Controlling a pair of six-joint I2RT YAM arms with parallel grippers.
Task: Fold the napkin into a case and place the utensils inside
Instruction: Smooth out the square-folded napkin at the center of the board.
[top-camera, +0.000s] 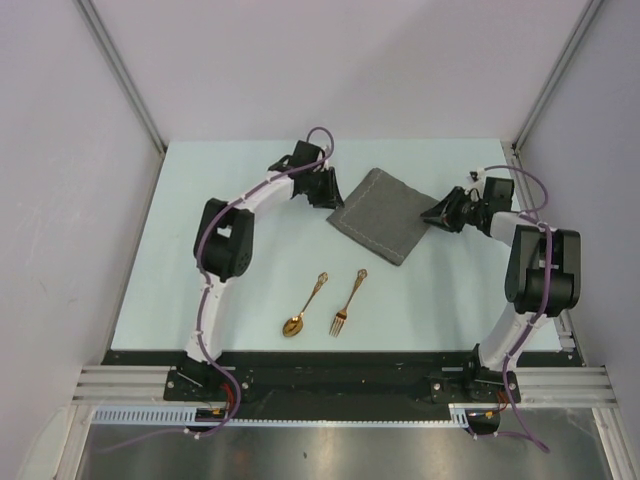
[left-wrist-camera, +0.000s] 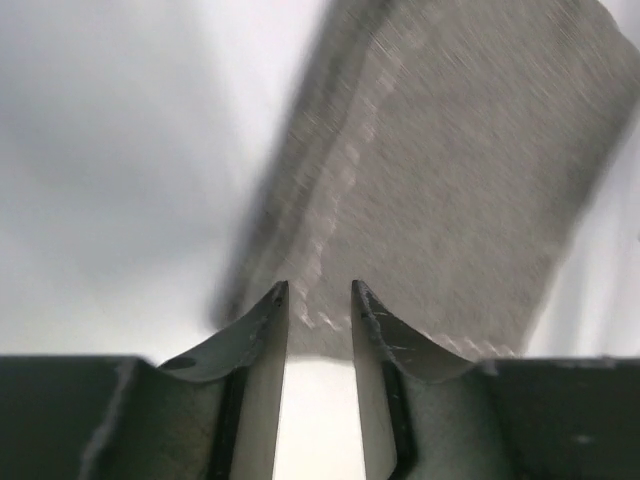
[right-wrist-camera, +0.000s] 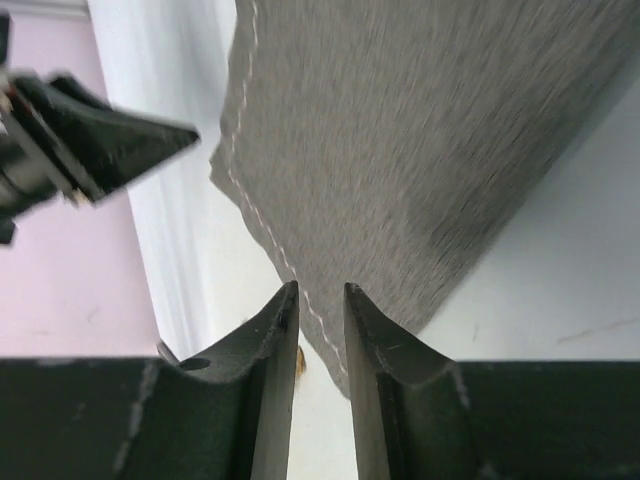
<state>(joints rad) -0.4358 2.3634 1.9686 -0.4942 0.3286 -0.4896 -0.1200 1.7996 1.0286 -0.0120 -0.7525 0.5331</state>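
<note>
Right now the napkin (top-camera: 383, 214) is lying flat on the table (top-camera: 165, 270) as a folded grey rectangle, turned at a slant, and the two grippers are sitting at opposite sides of it. The left gripper (left-wrist-camera: 318, 292) is hovering at the napkin's left edge. In its wrist view its fingers (left-wrist-camera: 262, 340) are standing a little apart, with the napkin's grey edge and the pale table showing in the narrow gap between them. The napkin's stitched edge is reaching past the fingertips into the mouth of the gap, but nothing is being pinched there. The right gripper (right-wrist-camera: 320, 288) is pointing at the napkin's right corner. Its fingers (right-wrist-camera: 388, 360) are likewise standing slightly apart, and the corner of the cloth is reaching down to the tips and into the mouth of the gap. The gap itself is showing open, and whether either tip is touching the cloth is not clear. From that same camera, the black body of the left gripper is showing beyond the napkin's far edge. The spoon (top-camera: 307, 302) and the fork (top-camera: 349, 299) are lying side by side, not touching each other, on the near side of the napkin and well apart from it and from both grippers. Their handles are pointing toward the napkin, the bowl and tines away from it
</note>
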